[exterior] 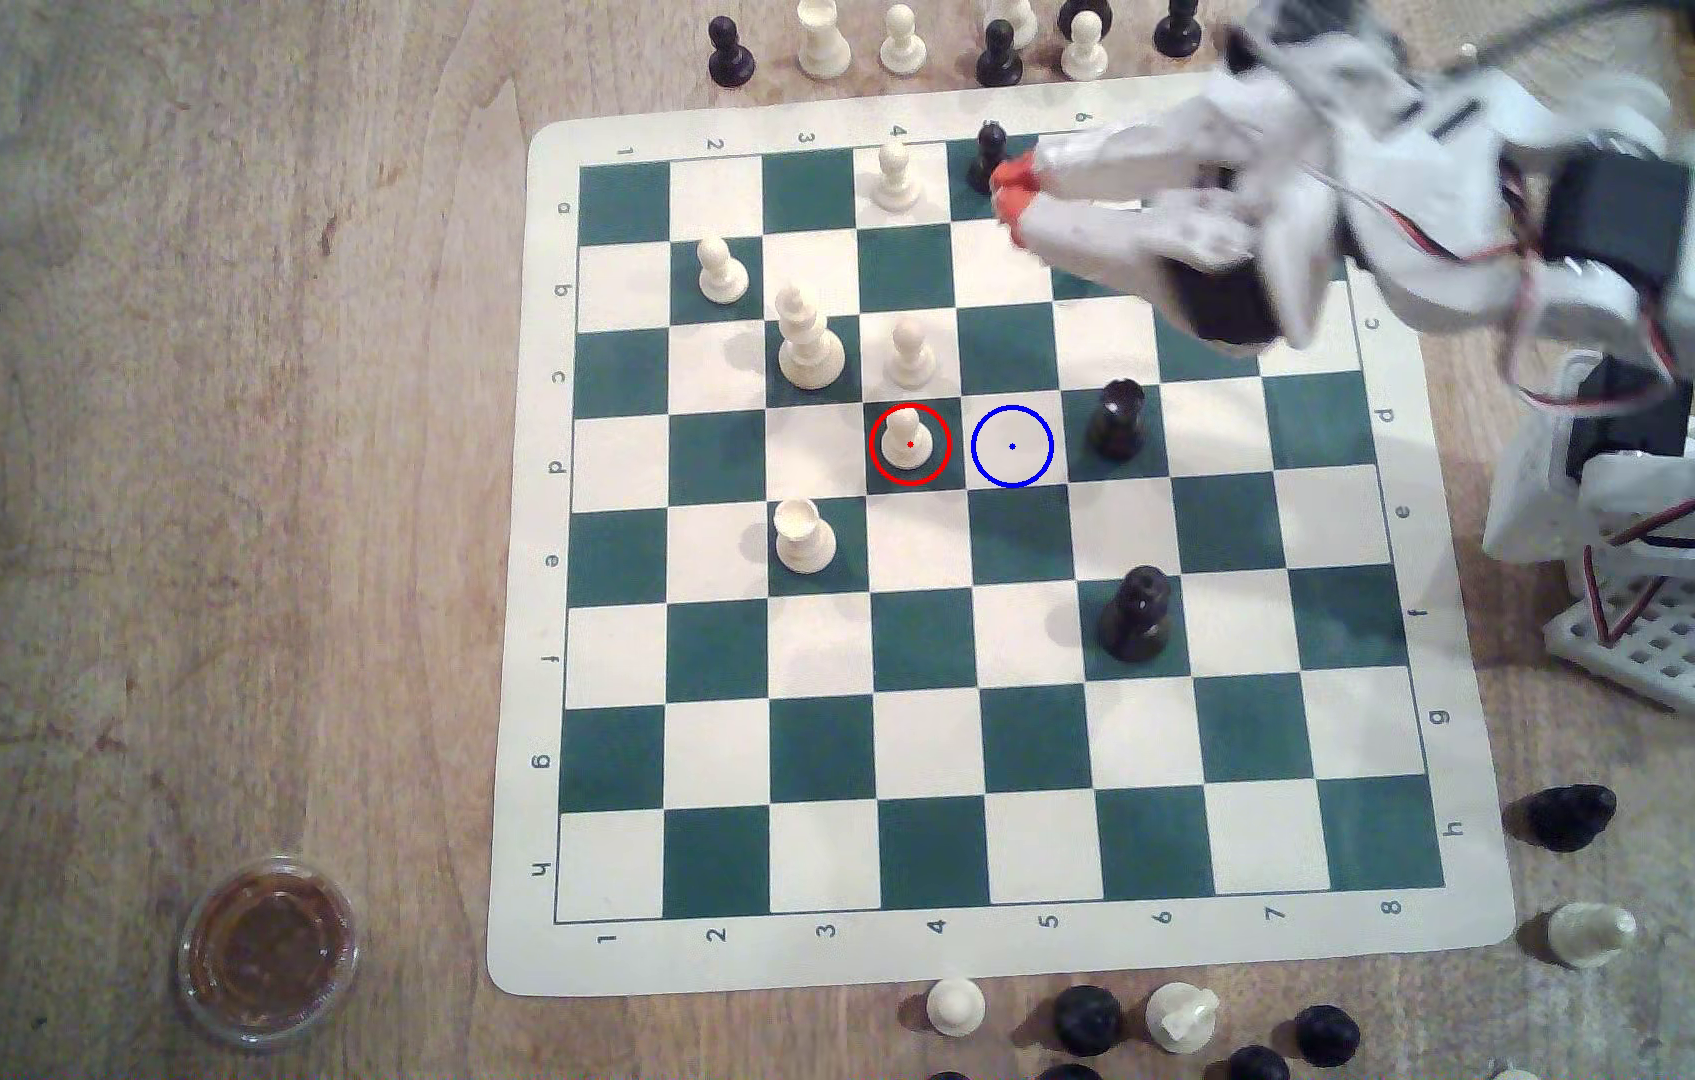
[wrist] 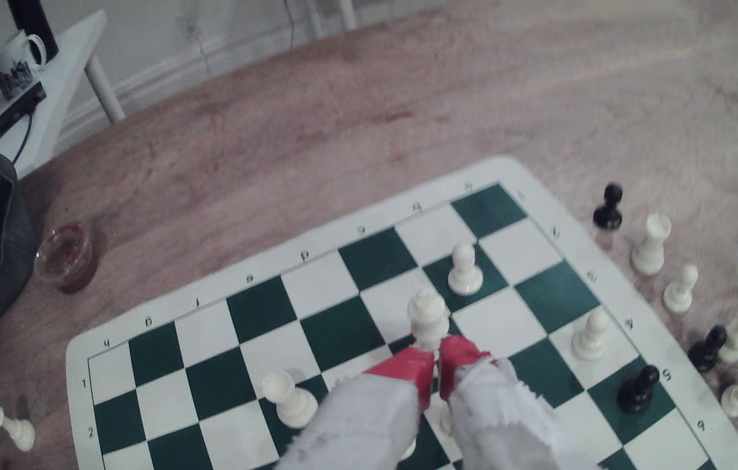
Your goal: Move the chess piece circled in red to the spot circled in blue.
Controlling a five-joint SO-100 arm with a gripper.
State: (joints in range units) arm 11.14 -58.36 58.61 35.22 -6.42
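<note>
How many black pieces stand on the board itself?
3 visible: one on the far edge row beside the jaws, one right of the blue-ringed square, one nearer. The arm may hide others.

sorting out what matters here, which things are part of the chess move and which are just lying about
Part of the job:
- the red-circled pawn
- the blue-circled square beside it
- the gripper, its jaws nearly together, nothing held

Just lying about:
- the cup-topped cream piece
- the black piece past the blue ring
- the sauce cup on the table
</note>
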